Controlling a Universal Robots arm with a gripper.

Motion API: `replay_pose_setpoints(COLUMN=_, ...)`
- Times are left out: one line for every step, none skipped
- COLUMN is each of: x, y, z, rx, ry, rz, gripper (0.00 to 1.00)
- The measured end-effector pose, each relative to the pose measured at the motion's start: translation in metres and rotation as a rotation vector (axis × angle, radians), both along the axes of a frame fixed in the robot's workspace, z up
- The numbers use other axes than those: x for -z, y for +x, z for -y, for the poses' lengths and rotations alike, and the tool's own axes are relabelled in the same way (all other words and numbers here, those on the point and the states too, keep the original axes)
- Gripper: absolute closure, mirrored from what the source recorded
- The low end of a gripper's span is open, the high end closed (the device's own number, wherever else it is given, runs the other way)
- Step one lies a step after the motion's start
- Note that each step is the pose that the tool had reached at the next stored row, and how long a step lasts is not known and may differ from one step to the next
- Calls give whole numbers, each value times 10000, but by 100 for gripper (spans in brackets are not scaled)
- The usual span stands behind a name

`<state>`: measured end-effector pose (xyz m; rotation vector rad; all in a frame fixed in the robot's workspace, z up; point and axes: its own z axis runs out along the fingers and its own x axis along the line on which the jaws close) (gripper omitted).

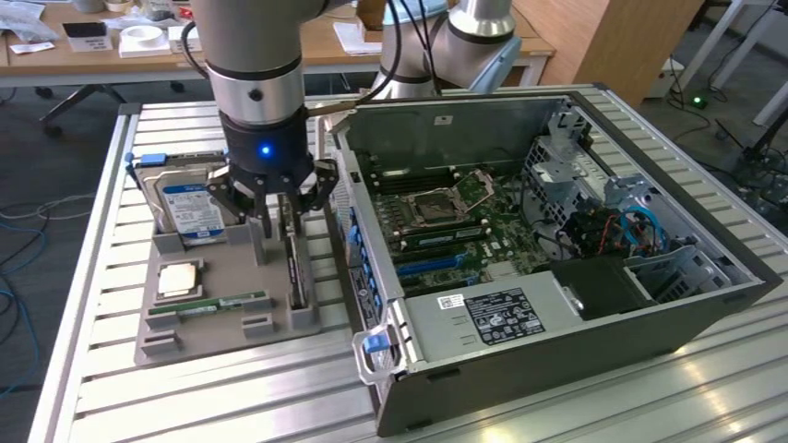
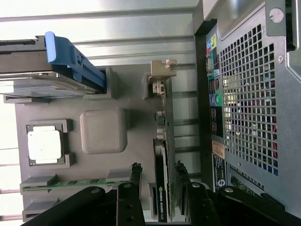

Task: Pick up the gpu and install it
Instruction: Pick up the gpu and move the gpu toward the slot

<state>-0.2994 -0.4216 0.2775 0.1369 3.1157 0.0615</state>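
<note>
By my reading the task is barely begun. The thin dark gpu circuit card with a silvery bracket end (image 2: 162, 160) stands on edge in its slot on the exterior view's right side of the grey moulded tray (image 1: 228, 328), unlifted. The black two-fingered gripper (image 1: 282, 229) sits low over it, jaws apart, one finger on each side, not clamping. Lifting, carrying and seating the card in the open dark computer case (image 1: 591, 337), just to the exterior view's right, all remain. Counted: one gpu, one silver blue-labelled hard drive (image 1: 187, 208), one square silvery processor chip (image 1: 179, 277), one green RAM stick (image 1: 209, 305), one case.
</note>
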Motion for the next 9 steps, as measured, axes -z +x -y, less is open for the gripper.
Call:
replay_pose_setpoints(x=16, y=0, z=0, rx=0, ry=1, rz=1, gripper=58)
replay_pose_setpoints(x=29, y=0, z=0, rx=0, ry=1, rz=1, gripper=58)
replay_pose_setpoints(x=41, y=0, z=0, rx=0, ry=0, rz=0, gripper=58)
replay_pose_setpoints(x=53, y=0, z=0, rx=0, ry=0, rz=0, gripper=58)
replay_pose_setpoints(x=63, y=0, z=0, rx=0, ry=0, rz=0, gripper=58)
replay_pose_setpoints(x=74, y=0, z=0, rx=0, ry=1, rz=0, gripper=58)
replay_pose_setpoints(x=84, y=0, z=0, rx=0, ry=1, rz=1, gripper=58)
replay_pose_setpoints(x=92, y=0, z=0, rx=0, ry=0, rz=0, gripper=58)
replay_pose_setpoints(x=99, y=0, z=0, rx=0, ry=0, rz=1, gripper=58)
